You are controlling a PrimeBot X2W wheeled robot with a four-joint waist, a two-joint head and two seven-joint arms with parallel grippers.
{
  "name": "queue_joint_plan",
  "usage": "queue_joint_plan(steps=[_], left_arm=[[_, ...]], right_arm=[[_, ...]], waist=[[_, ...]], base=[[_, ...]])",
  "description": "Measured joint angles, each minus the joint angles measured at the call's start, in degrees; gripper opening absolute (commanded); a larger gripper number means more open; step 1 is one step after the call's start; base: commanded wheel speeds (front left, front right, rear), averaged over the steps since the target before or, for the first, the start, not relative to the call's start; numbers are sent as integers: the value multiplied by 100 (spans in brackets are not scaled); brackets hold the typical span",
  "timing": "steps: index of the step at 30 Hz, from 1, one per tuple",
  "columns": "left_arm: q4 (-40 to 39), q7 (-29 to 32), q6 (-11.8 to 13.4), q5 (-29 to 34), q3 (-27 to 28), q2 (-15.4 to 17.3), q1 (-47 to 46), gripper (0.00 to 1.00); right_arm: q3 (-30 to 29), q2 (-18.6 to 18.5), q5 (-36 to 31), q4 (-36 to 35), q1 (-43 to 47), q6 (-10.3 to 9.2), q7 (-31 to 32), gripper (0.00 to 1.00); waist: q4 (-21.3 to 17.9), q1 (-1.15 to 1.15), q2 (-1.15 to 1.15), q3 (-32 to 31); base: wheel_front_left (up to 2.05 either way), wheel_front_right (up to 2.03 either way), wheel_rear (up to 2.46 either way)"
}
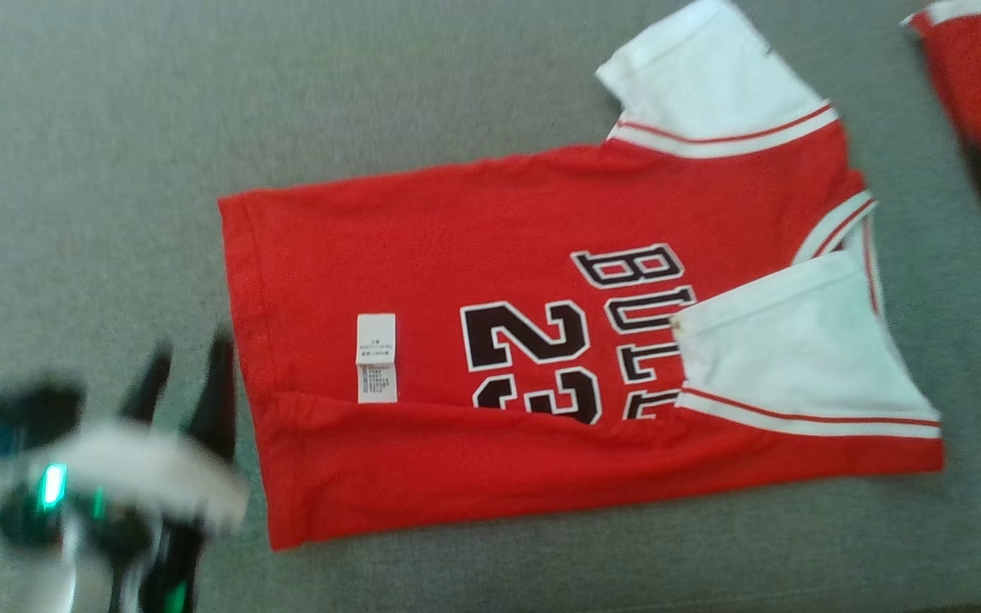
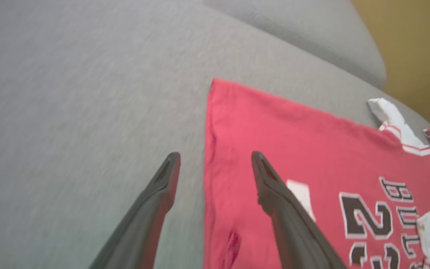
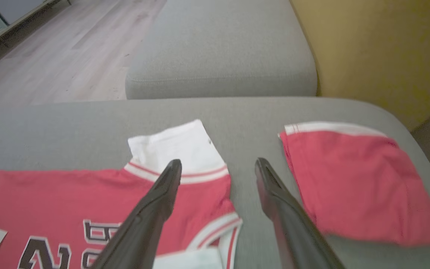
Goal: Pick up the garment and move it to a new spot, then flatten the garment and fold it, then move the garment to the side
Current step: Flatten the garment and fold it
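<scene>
Red jersey [image 1: 422, 255] lying flat mid-seat on the grey sofa seat [image 1: 73, 128], its near long edge turned over and one white sleeve [image 1: 788, 340] folded across the lettering. Left gripper [image 1: 188, 383] at the hem, jaws wide apart and empty, straddling its edge. Right gripper [image 3: 218, 168] over the shoulder end, jaws wide apart and empty. Second red garment [image 3: 349, 179] folded at the seat's right edge.
</scene>
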Motion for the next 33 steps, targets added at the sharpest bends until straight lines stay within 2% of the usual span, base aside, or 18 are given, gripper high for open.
queue_joint_plan(steps=[5,6,10,17,23,33], left_arm=[[800,235,-36,304,-380,-85,-1994,100],[800,235,-36,304,-380,-85,-1994,100],[1569,283,-176,382,-747,-388,-2796,100],[2256,276,-400,388,-1050,-647,-3138,100],[2480,282,-506,430,-1154,-670,-3459,100],[2573,448,-605,428,-1243,-650,-3630,100]], right_arm=[[722,-81,-683,1357,-2015,0,-192,100],[722,-81,-683,1357,-2015,0,-192,100],[1168,-85,-1118,2711,-2858,0,-533,100],[1326,-45,-1497,4472,-3196,0,-1079,100],[1466,-45,-1500,5116,-3755,0,-1405,100],[1861,-44,-1250,5647,-4073,0,-1628,100]], waist=[[158,2,0,586],[158,2,0,586],[462,3,0,893],[957,0,0,1039],[982,0,0,1138],[946,-1,0,1150]], base=[[0,0,0],[0,0,0],[0,0,0],[0,0,0],[0,0,0],[0,0,0]])
